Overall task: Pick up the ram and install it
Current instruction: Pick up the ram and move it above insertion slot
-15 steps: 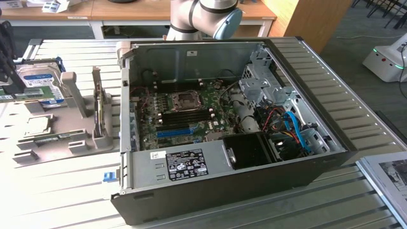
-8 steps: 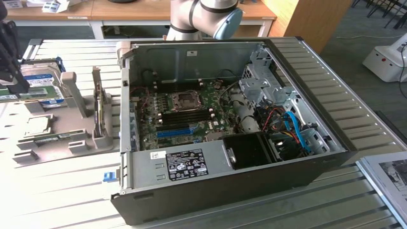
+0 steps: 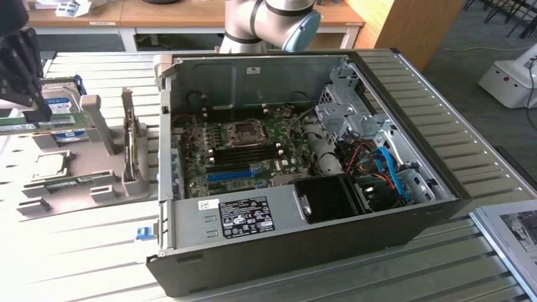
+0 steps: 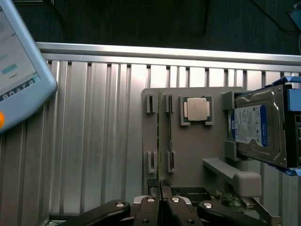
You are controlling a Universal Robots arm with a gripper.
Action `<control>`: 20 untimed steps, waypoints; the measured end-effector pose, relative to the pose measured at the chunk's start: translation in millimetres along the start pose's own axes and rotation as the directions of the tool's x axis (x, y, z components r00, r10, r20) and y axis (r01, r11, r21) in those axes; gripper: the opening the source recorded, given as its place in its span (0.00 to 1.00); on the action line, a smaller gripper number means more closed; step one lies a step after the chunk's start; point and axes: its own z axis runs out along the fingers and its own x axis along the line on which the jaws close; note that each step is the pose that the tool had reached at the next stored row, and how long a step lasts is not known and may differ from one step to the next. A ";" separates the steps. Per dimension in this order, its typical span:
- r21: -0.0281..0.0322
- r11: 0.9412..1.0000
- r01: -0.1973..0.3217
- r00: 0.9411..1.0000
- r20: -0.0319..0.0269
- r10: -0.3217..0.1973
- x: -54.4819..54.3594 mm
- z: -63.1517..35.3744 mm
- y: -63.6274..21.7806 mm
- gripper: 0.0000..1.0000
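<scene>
1. While gripping so thin a board, best to move slowly and squarely: open computer case well apart, at three o'clock from the gripper in the exterior view, with a raised wall on the near side to clear.
2. Inside, toward the case's nine o'clock side, the motherboard. Dark long slots just beside the processor socket, judged the likely seat, so worth holding the stick's long edge parallel to them.
3. Grey fixture on the ribbed table, beneath the jaws. Straight vertical travel judged safest here, with no sideways drag.
4. Hard drive standing in the fixture, just beside the gripper at its three o'clock in the exterior view; something to bump if swung early.
5. Second stick seated on edge between upright clips, just beside the gripped one; likely to snag on any tilt.
6. Jaws clenched, grasping the ram: thin green edge running straight out from between the fingertips, in line with the seam. From outside, a level green strip at six o'clock of the gripper, apparently lifted above the fixture.
</scene>
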 end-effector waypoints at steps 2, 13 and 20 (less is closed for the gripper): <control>-0.003 1.000 0.000 1.000 0.000 0.000 0.1 -0.4 -4.4 0.11; -0.008 1.000 0.000 1.000 0.000 0.000 0.1 -3.5 -10.0 0.11; -0.008 1.000 0.000 1.000 0.000 0.000 0.0 -11.2 -9.5 0.11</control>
